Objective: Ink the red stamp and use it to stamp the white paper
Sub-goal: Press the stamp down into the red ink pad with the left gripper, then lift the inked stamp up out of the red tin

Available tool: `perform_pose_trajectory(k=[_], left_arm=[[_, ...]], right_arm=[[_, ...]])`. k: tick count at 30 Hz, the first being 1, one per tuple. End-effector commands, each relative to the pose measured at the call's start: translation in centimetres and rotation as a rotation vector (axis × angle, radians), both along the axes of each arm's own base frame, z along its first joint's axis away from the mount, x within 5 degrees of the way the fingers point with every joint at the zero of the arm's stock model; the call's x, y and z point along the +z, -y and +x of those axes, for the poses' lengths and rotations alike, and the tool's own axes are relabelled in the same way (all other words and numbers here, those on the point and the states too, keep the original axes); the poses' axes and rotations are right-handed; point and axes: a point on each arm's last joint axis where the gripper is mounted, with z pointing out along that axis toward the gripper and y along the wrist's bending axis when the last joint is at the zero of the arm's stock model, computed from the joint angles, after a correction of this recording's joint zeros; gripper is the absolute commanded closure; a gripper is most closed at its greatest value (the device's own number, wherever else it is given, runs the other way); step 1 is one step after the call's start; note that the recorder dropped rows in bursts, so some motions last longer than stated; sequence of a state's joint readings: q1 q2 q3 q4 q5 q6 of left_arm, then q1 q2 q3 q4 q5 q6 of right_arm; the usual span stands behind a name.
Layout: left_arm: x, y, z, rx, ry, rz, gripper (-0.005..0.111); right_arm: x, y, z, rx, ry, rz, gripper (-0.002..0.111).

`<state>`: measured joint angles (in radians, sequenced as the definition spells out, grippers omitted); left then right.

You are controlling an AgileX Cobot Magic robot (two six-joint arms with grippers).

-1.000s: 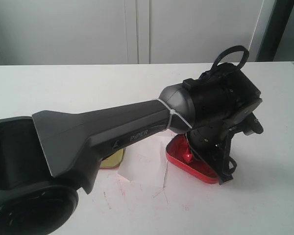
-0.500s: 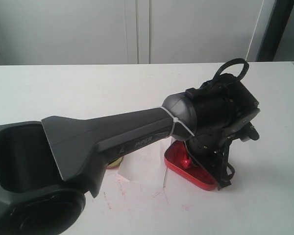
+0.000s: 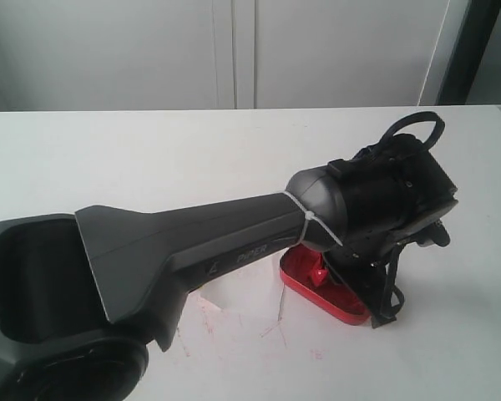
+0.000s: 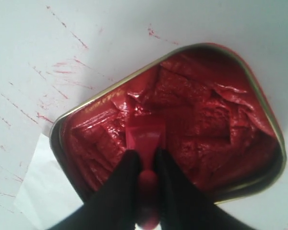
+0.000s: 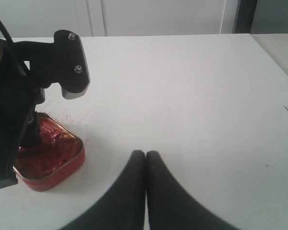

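The red stamp point(image 4: 145, 136) is clamped by its handle in my left gripper point(image 4: 145, 155), which is shut on it. Its square base sits down in the red ink paste of the open red tin point(image 4: 216, 120). In the exterior view my left arm reaches across over that tin point(image 3: 330, 296), and only a bit of the stamp point(image 3: 319, 270) shows under the wrist. A corner of the white paper point(image 4: 38, 191) lies beside the tin, mostly hidden by the arm point(image 3: 244, 288). My right gripper point(image 5: 145, 154) hovers shut and empty over bare table beside the tin point(image 5: 53, 163).
The white tabletop point(image 3: 150, 159) carries red scratch marks point(image 4: 57, 72) round the tin. White cabinet doors point(image 3: 234, 50) stand behind the table's far edge. The left arm's wrist and cable point(image 5: 19, 96) stand over the tin, close to my right gripper.
My left arm has dipped slightly over the tin, still holding the stamp. The gold tray that showed under the arm is now hidden behind it.
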<state>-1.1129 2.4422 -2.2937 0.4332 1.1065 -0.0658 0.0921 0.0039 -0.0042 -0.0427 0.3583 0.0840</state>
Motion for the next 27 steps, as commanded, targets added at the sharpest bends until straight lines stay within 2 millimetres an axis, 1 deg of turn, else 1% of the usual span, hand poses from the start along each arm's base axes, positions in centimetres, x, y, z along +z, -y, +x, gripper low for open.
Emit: perform_pose_trajectory(k=[1, 7, 12, 16, 21, 24, 27], left_arm=[[1.5, -0.2, -0.4, 0.012, 0.006, -0.010, 0.107], [4.5, -0.8, -0.6, 0.011, 0.035, -0.063, 0.107], [6.3, -1.4, -0.5, 0.020, 0.044, -0.099, 0.107], [6.7, -2.2, 0.3, 0.058, -0.029, -0.139, 0.107], [6.5, -4.1, 2.2, 0.144, -0.150, -0.144, 0.107], [6.5, -5.3, 3.5, 0.185, -0.159, -0.132, 0.107], [6.4, -6.0, 4.4, 0.211, -0.174, -0.144, 0.107]], right_arm=[[0.0, 0.0, 0.0, -0.002, 0.013, -0.007, 0.108], [0.0, 0.0, 0.0, -0.002, 0.013, -0.007, 0.108], [0.0, 0.0, 0.0, -0.002, 0.013, -0.007, 0.108], [0.0, 0.0, 0.0, -0.002, 0.013, -0.007, 0.108], [0.0, 0.0, 0.0, -0.002, 0.013, -0.007, 0.108], [0.0, 0.0, 0.0, -0.002, 0.013, -0.007, 0.108], [0.0, 0.0, 0.0, -0.002, 0.013, -0.007, 0.108]])
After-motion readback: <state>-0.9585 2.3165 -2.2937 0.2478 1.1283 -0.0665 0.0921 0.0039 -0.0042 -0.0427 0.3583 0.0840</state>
